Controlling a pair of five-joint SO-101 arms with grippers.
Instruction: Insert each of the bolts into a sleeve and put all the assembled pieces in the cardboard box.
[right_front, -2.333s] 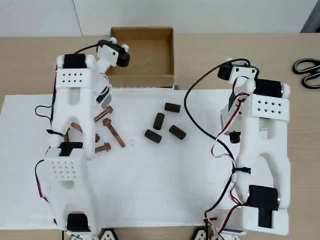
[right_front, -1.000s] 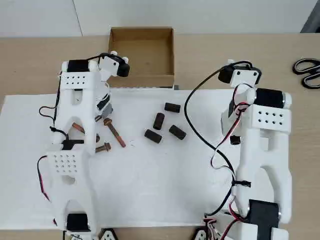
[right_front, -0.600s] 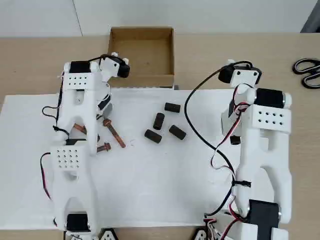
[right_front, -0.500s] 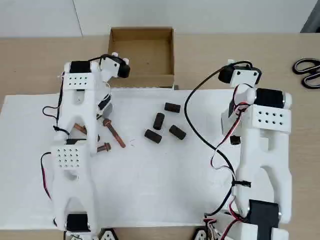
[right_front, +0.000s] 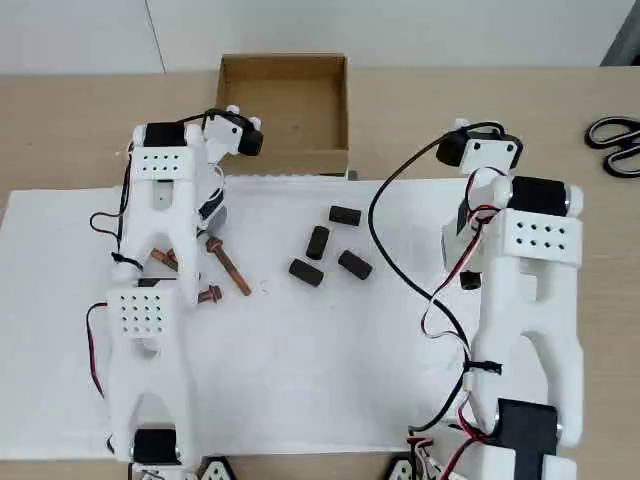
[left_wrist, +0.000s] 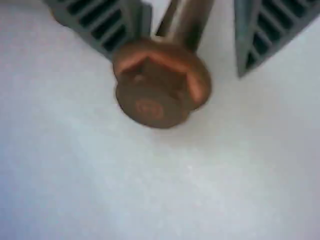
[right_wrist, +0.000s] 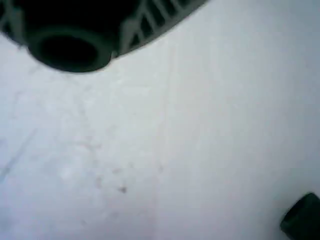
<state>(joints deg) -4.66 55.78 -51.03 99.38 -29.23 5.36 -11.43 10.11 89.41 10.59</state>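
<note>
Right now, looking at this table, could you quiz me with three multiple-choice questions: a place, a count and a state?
1. Where is the cardboard box? A) off the white sheet, at its far edge; B) mid-sheet; C) at the sheet's near edge.
2. How many black sleeves lie grouped on the sheet? A) two; B) four; C) six.
3. The left gripper is: A) shut on a sleeve; B) shut on nothing; C) open astride a bolt.
Answers: 1 A, it rests on the tabletop beyond the sheet. 2 B, the high view shows four. 3 C, a gap shows beside the bolt's head.
</note>
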